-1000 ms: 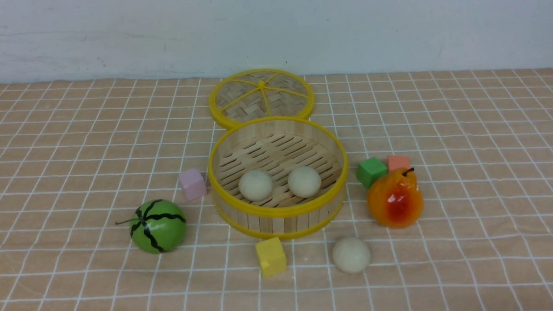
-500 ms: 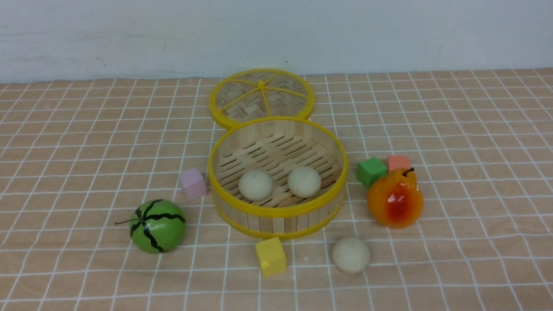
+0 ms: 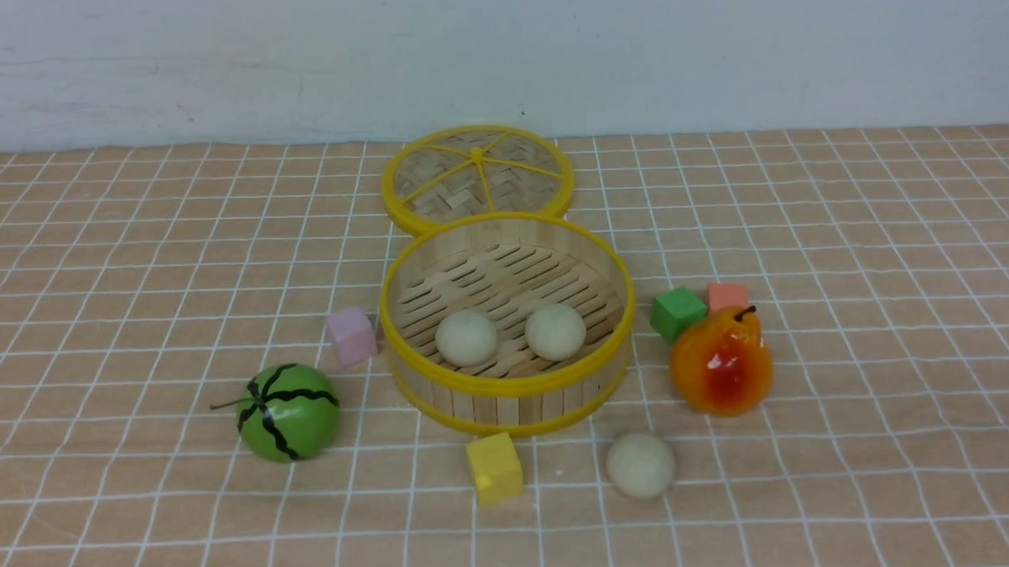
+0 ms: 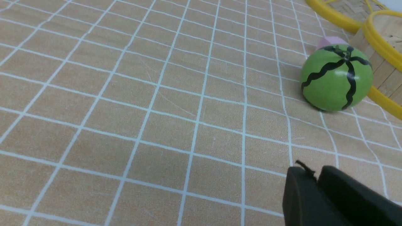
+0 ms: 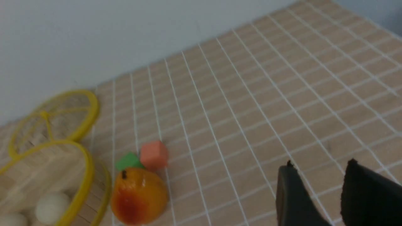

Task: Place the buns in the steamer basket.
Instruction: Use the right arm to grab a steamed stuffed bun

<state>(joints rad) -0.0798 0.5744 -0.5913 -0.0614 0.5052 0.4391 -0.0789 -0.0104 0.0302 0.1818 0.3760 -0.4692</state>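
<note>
Still, 1 bun (image 3: 641,465) sits outside.

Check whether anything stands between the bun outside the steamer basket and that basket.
Nothing visible stands between that bun and the steamer basket; the yellow block sits off to the left.

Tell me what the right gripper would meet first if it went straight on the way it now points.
Probably the tablecloth: the open right gripper seems to point at it, beside the pear, though depth is unclear in this blurred view.
</note>
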